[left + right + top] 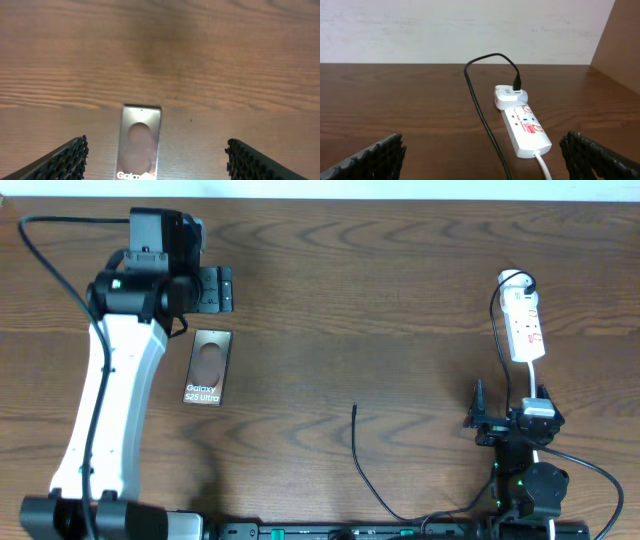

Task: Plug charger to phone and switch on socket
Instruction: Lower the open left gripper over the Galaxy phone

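The bronze phone (207, 367) lies flat at the left of the table, its "Galaxy" lettering at the near end. It also shows in the left wrist view (139, 145). My left gripper (214, 289) is open and empty, just beyond the phone's far end. The black charger cable (362, 460) lies mid-table with its free tip (355, 407) pointing away. Its other end runs to a white adapter (509, 95) in the white socket strip (526, 325), which also shows in the right wrist view (526, 129). My right gripper (484, 421) is open and empty, near the strip's cord end.
The strip's white cord (544, 166) runs toward my right gripper. The black cable (485, 125) passes left of the strip. A pale wall stands behind the table's far edge.
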`<state>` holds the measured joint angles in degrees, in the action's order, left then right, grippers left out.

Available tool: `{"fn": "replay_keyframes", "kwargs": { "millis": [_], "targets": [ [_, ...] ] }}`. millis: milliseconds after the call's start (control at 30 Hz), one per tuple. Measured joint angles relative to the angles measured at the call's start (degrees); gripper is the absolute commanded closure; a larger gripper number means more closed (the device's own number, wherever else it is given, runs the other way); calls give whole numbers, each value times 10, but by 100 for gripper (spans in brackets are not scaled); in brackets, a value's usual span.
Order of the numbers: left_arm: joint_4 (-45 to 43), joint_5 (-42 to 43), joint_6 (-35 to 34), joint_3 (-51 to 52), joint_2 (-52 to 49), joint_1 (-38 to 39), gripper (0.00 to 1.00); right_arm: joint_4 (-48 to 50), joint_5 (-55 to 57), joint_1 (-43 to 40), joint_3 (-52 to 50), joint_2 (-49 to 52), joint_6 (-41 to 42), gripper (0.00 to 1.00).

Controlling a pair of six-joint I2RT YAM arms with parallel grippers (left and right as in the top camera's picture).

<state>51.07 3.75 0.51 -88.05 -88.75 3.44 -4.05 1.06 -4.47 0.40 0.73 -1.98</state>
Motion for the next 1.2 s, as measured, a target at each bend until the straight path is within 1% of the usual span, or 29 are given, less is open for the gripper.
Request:
{"fn": "replay_keyframes", "kwargs": {
  "millis": [133,300,400,533,567,600,633,667,700,733,933,1067,1200],
  "targets": [
    [21,28,0,-2,-34,-21,13,0,0,0,0,0,0,1],
    [46,38,0,-2,-69,-69,13,0,0,0,0,0,0,1],
    [43,38,0,-2,-76,-88,13,0,0,0,0,0,0,1],
    [27,39,0,-2,-76,-93,14,0,0,0,0,0,0,1],
    [27,39,0,-2,-76,-93,36,0,0,0,0,0,0,1],
    [27,39,0,-2,-76,-93,62,0,0,0,0,0,0,1],
    [27,39,1,-2,-76,-93,64,0,0,0,0,0,0,1],
    [27,39,0,-2,-76,-93,57,0,0,0,0,0,0,1],
    [27,39,2,-2,-76,-93,19,0,0,0,0,0,0,1],
    [27,39,5,-2,-76,-93,1,0,0,0,0,0,0,1],
    [45,39,13,-2,-76,-93,0,0,0,0,0,0,0,1],
    [59,38,41,15,-76,-93,0,0,0,0,0,0,0,1],
    [59,39,55,31,-98,-93,0,0,0,0,0,0,0,1]
  ]
}}
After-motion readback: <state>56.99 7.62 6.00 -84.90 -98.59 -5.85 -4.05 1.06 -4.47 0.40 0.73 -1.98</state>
